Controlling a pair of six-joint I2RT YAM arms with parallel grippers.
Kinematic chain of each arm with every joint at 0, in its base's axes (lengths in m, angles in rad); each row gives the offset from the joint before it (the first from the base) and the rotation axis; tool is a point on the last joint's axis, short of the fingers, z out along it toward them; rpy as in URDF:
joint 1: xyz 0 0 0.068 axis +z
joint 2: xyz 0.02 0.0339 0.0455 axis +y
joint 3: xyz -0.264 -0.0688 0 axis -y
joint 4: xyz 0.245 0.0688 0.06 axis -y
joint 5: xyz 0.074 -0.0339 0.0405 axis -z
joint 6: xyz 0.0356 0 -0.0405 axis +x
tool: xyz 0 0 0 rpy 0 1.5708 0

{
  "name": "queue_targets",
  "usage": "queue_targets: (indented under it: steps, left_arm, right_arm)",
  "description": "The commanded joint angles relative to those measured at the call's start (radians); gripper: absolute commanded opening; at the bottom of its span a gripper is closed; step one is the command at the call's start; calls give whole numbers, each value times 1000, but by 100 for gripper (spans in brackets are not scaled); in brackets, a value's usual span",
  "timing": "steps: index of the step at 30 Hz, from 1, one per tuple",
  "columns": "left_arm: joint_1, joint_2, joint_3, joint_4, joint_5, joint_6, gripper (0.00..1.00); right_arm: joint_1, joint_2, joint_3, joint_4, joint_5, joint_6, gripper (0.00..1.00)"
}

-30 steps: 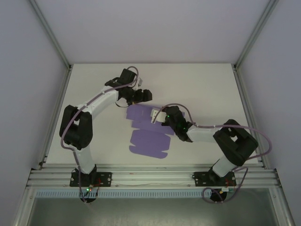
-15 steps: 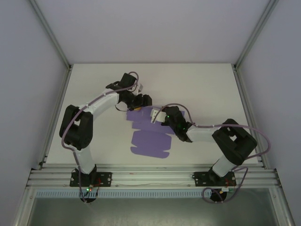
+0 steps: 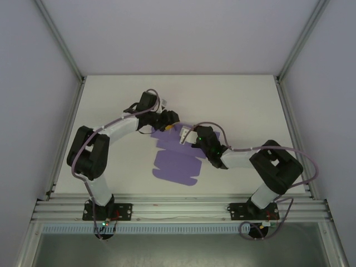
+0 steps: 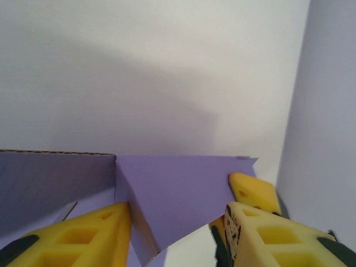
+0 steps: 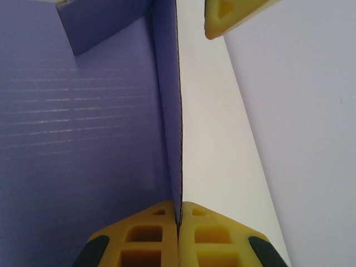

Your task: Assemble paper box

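Right end effector [image 5: 178,216] is clamped tight, and we can see its two yellow fingers [image 5: 147,236] pinching the thin edge of a raised side wall of the paper box [image 5: 83,122]. That wall stands upright off the purple bottom panel. Over to our left end effector [image 4: 177,218]: it's spread apart, with a slanted purple flap standing between its yellow pads [image 4: 83,236], just beside the left one and clear of the right. From above, we have the box lying mostly flat near the middle of the white desk [image 3: 245,100]. Its far end is lifted where the two arms meet, left at the far edge, right just beside it. One yellow tip of the left end effector pokes in at the top of the right wrist view.
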Motion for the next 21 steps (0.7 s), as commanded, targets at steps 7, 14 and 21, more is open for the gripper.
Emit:
queue_targets:
  steps: [7, 14, 21]
  left_arm:
    - [-30, -54, -25, 143, 95, -128, 34]
    - [-31, -85, -53, 203, 92, -161, 21]
    - [-30, -93, -34, 90, 58, -72, 33]
  right_arm:
    - [15, 23, -5, 102, -27, 30, 0]
    - [17, 25, -12, 108, -16, 29, 0]
    - [17, 7, -21, 106, -2, 35, 0]
